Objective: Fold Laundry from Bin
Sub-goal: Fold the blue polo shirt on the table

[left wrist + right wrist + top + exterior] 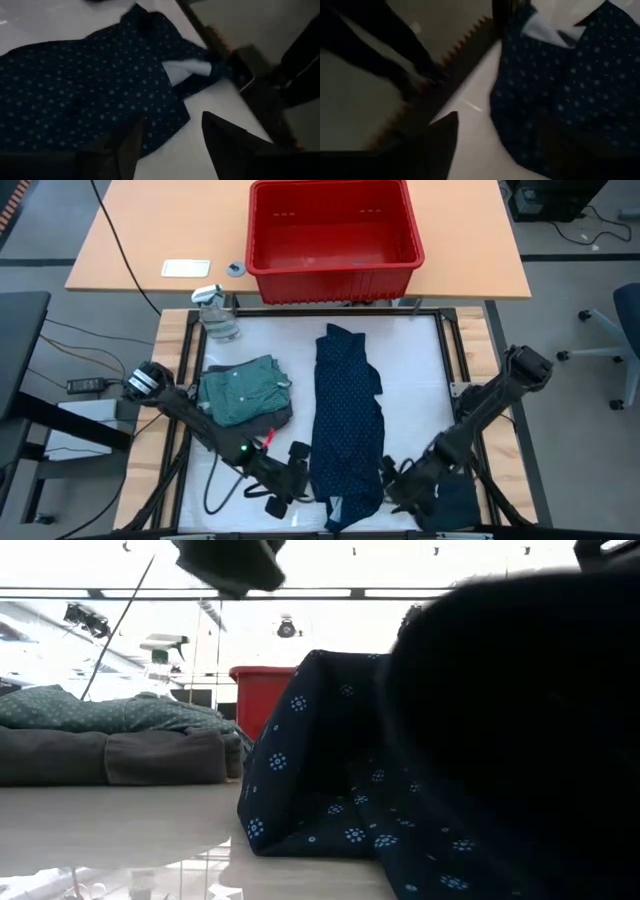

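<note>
We list on the white counter (270, 340):

- Navy dotted shirt (345, 420), laid lengthwise down the middle, collar end at the near edge, between the two tools.
- Teal-green dotted garment (238, 390), folded, on a dark grey piece (268, 418), to the shirt's left.
- Red bin (333, 235), beyond the far edge on the wooden table (140, 240); we see no laundry in it.
- Spray bottle (217, 313), far left corner.
- Left tool (170, 142), fingers apart, holding nothing, at the shirt's near left edge.
- Right tool (397, 480), at the near right edge; it appears open, though one finger is hard to make out against the cloth.
</note>
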`<state>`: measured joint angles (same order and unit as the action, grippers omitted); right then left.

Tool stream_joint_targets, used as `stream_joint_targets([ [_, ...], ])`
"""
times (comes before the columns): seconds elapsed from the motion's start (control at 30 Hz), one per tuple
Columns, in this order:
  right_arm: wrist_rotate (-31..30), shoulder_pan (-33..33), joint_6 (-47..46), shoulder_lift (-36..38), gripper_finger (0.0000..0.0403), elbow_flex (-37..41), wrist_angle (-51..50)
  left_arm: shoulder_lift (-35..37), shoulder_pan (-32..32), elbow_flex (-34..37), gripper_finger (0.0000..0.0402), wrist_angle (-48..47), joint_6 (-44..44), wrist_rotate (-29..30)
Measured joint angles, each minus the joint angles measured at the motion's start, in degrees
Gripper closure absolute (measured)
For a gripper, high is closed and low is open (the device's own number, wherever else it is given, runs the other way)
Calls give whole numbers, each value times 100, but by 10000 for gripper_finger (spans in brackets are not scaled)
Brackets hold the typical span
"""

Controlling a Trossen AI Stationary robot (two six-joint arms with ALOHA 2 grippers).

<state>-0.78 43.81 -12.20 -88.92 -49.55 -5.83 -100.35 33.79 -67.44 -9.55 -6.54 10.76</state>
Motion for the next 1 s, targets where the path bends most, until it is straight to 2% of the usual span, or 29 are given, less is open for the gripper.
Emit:
stream_joint_targets([
  [0.13,-692,190,341,-281,83,4,-111,-376,4,-20,152,92,261,-36],
  [0.27,-1241,219,299,-499,55,4,-153,-747,2,-20,108,640,604,-41],
  [0.43,-1442,170,128,-932,56,4,-49,-1218,-131,-26,76,1180,887,-35],
  [0.6,-1416,94,-364,-1441,78,-10,485,-1532,-300,-20,86,1200,870,11],
  [0.7,-1451,-28,-1045,-1574,117,-21,598,-1622,-370,-26,124,1321,815,-4],
  [0.77,-1307,-172,-1488,-1559,167,-21,560,-1627,-382,-26,167,1322,744,-44],
  [0.83,-988,-352,-1798,-1469,235,-14,491,-1614,-406,-26,222,1326,579,-213],
  [0.93,-259,-652,-1944,-1243,357,10,403,-1501,-500,-108,315,1216,73,-1028],
  [1.0,399,-862,-1842,-1007,379,17,513,-1388,-594,-256,373,1141,-324,-1647],
])
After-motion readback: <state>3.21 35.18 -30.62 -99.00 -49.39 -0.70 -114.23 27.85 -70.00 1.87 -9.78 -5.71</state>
